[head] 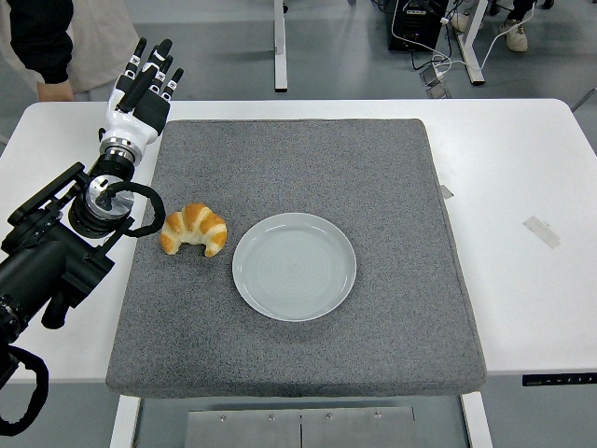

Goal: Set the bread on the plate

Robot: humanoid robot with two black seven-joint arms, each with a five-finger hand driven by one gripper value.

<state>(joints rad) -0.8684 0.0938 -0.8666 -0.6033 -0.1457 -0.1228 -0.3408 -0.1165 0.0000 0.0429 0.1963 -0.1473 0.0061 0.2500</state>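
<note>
Fingers (154,67) of the left hand (142,93) are straight and extended, pointing away toward the table's far side, grasping nothing. Hand is white-backed with black fingers, on a black arm entering from the left edge, and it sits over the far-left part of the white table (522,187), right at the far-left corner of the grey felt mat (373,168). Right hand is not in view.

Golden-brown curved croissant (193,229), the bread in question, lies on the mat, left of centre, ends pointing toward the near edge. It sits just beside the left rim of the round pale grey-blue plate (295,266), close but apparently not touching; small gap of mat shows between them. Plate has nothing on it and sits near mat centre.

Progress: nothing done yet, judging by layout. Bread is off the plate, not grasped, and the hand is well apart from it, further up the table. A black cable loop on the forearm lies near the croissant's left side, no contact I can confirm.

Left to do: bring hand down and in toward the croissant, close around it, lift, carry a short way right, set it on the plate, let go. Short transfer, so the grasp is likely the hard part.

A person stands at top left behind the table, partly cut off.
</note>
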